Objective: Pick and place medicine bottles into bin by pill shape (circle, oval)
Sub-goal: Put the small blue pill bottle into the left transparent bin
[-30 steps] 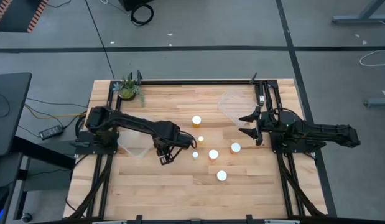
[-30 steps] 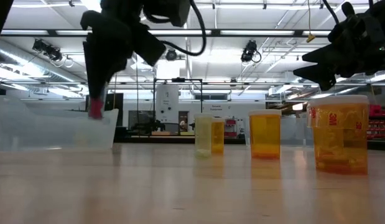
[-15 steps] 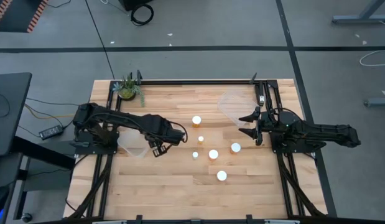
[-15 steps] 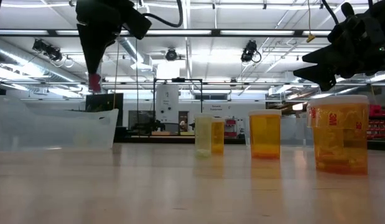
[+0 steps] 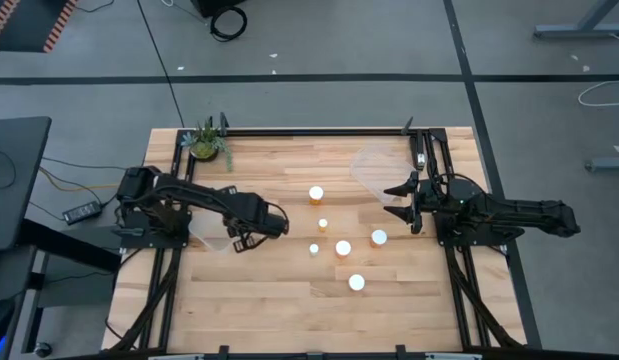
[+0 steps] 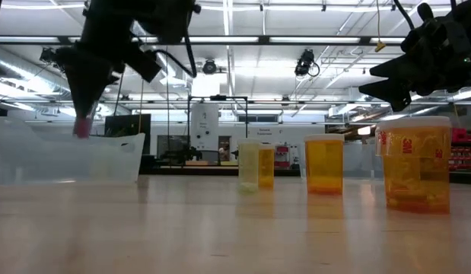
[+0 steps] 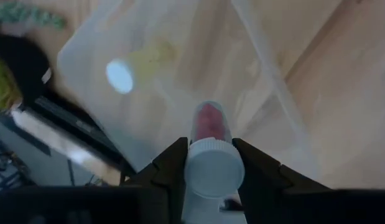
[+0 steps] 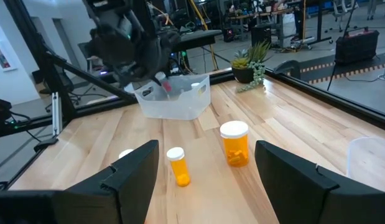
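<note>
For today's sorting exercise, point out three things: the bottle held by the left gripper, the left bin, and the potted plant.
held bottle (image 7: 212, 167), left wrist view, its white cap
left bin (image 6: 106, 156), low view, its front wall
potted plant (image 5: 206, 141), high view, its leaves

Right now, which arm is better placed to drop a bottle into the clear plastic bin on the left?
Left: its end effector holds a white-capped bottle above that clear bin; the right end effector waits open by the other bin.

Left gripper (image 5: 235, 240) holds a bottle (image 7: 208, 127) over the left bin (image 5: 215, 238) at the bench's (image 5: 289, 290) left side; another bottle (image 7: 120, 76) lies inside that bin. Six bottles stand mid-bench: one (image 5: 316, 193) far, one (image 5: 356, 283) near, the rest between. Right bin (image 5: 372, 166) sits far right, right gripper (image 5: 402, 204) just beside it. Plant (image 5: 205, 140) at the far left corner.
</note>
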`<state>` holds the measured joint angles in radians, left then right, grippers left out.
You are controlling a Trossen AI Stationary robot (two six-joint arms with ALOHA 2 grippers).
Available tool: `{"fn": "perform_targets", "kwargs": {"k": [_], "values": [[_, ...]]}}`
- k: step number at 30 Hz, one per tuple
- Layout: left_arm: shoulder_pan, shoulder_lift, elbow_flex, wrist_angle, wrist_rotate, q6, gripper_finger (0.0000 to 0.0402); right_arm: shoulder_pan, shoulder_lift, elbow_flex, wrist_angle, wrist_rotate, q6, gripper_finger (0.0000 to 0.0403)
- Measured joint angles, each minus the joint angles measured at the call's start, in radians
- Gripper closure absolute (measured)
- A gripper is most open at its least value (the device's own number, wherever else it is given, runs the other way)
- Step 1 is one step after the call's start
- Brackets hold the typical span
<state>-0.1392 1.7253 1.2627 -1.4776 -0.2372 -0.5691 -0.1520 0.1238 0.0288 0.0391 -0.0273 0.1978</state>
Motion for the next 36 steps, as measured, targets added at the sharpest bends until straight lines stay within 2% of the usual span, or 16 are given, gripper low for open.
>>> {"fn": "perform_targets", "kwargs": {"k": [6, 12, 20, 28, 36], "values": [[0.058, -0.030, -0.080, 0.125, -0.002, 0.058, 0.0262, 0.000, 0.000, 0.000, 0.000, 0.000, 0.000, 0.0131], [0.137, -0.101, -0.138, 0.218, 0.000, 0.108, 0.0279, 0.000, 0.000, 0.000, 0.000, 0.000, 0.000, 0.0131], [0.218, -0.168, -0.264, 0.408, 0.072, 0.137, 0.0259, 0.000, 0.002, 0.000, 0.000, 0.000, 0.000, 0.0131], [0.239, -0.168, -0.315, 0.452, 0.078, 0.126, 0.0264, 0.000, 0.002, 0.000, 0.000, 0.000, 0.000, 0.0131], [0.239, -0.168, -0.315, 0.466, 0.078, 0.110, 0.0221, 0.000, 0.002, 0.000, 0.000, 0.000, 0.000, 0.0131]]}}
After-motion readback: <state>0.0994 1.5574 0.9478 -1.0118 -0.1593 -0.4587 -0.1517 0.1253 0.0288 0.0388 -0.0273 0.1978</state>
